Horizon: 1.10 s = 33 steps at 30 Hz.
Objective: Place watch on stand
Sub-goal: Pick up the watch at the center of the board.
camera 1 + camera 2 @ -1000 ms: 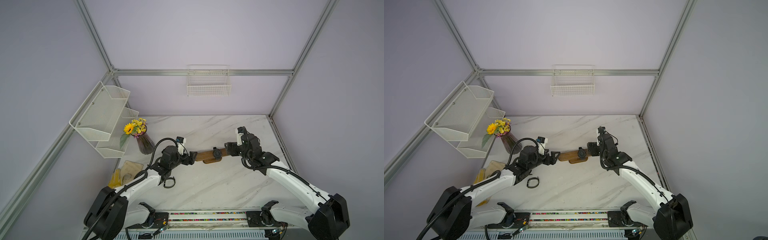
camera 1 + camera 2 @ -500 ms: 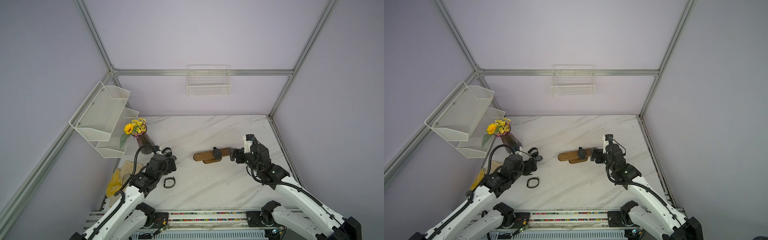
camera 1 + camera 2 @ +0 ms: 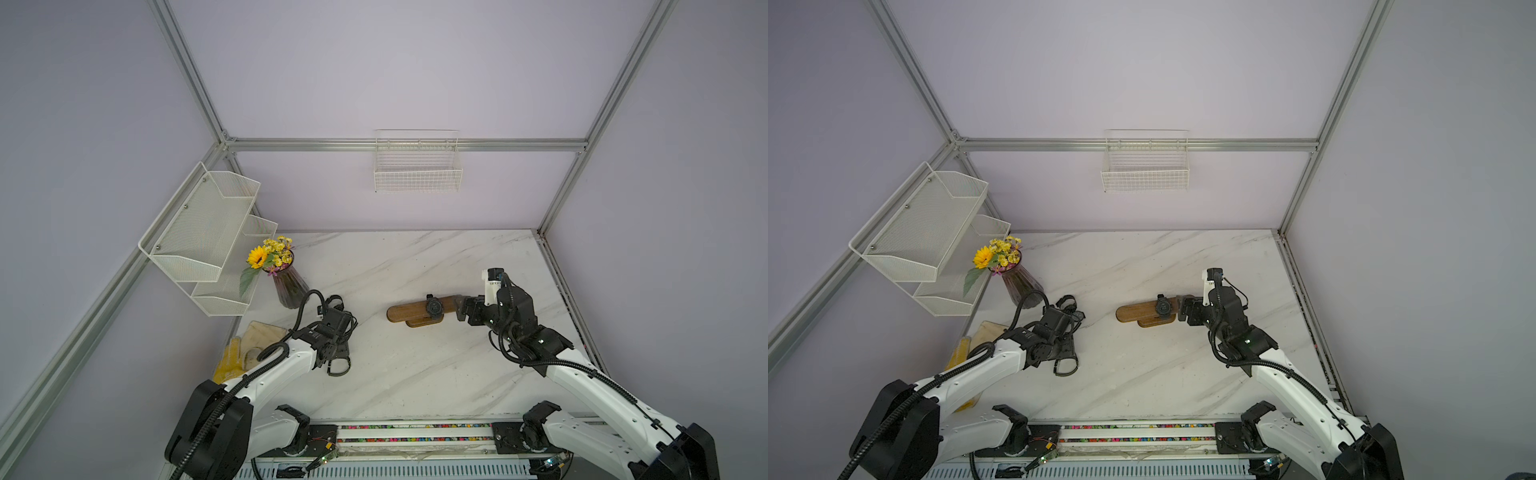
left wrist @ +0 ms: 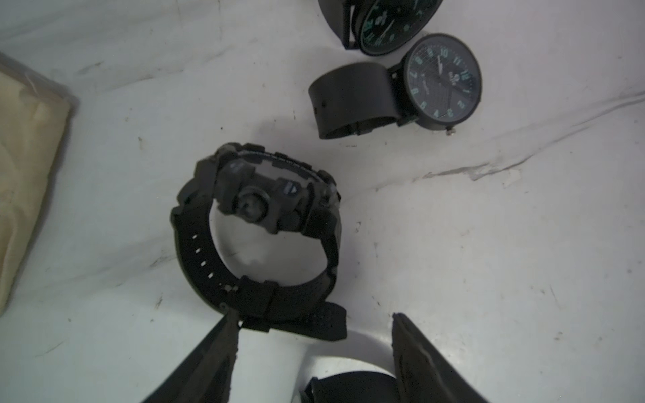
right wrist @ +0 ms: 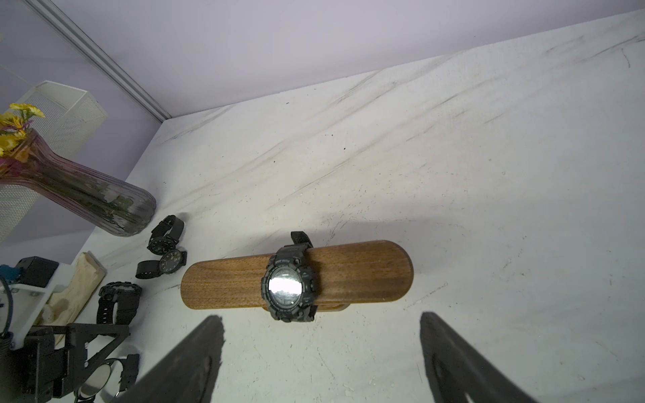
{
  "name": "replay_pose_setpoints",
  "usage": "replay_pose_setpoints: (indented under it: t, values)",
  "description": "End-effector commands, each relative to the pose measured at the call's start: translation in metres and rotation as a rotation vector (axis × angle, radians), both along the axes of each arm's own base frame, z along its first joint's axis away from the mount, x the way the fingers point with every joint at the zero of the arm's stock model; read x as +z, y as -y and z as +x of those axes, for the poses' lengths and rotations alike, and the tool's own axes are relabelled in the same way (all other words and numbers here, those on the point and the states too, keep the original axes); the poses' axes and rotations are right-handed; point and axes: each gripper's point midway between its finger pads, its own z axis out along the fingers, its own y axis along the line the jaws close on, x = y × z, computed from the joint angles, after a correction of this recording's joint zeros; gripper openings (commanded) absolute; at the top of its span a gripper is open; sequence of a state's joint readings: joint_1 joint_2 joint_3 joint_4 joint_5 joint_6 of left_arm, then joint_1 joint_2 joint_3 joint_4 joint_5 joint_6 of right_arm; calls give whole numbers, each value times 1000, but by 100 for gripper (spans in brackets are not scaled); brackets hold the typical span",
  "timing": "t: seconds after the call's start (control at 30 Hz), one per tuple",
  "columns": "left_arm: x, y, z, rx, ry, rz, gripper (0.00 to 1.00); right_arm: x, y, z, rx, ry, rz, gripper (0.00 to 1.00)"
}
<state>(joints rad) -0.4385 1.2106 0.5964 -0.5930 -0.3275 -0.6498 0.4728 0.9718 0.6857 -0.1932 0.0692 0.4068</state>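
The dark wooden stand lies mid-table with a chunky black watch strapped round its bar. My right gripper hangs open beside the stand's right end, nothing between its fingers. A second chunky black watch lies on its side on the table. My left gripper stands open over it, one fingertip touching its strap tail. Another black watch lies below, between the fingers. In both top views the arm hides the watch on its side.
Two round-faced black watches lie next to a purple vase of yellow flowers. A beige packet sits at the table's left edge. White mesh shelves and a wire basket hang on the walls.
My left arm left the stand's left end, swung back to the front left and came down over the loose watches. My right gripper drew back a little from the stand's right end.
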Motion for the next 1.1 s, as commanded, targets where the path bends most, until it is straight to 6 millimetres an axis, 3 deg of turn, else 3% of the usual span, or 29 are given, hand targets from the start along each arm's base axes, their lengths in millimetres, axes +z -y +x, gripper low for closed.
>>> replay_pose_setpoints:
  t: [0.0, 0.47, 1.07]
  values:
    - [20, 3, 19, 37, 82, -23, 63, 5, -4, 0, 13, 18, 29, 90]
    - [23, 4, 48, 2, 82, 49, 49, 4, -9, -6, 51, 13, 41, 90]
    - [12, 8, 55, -16, 46, 41, 14, 9, -13, -3, 67, 12, 37, 90]
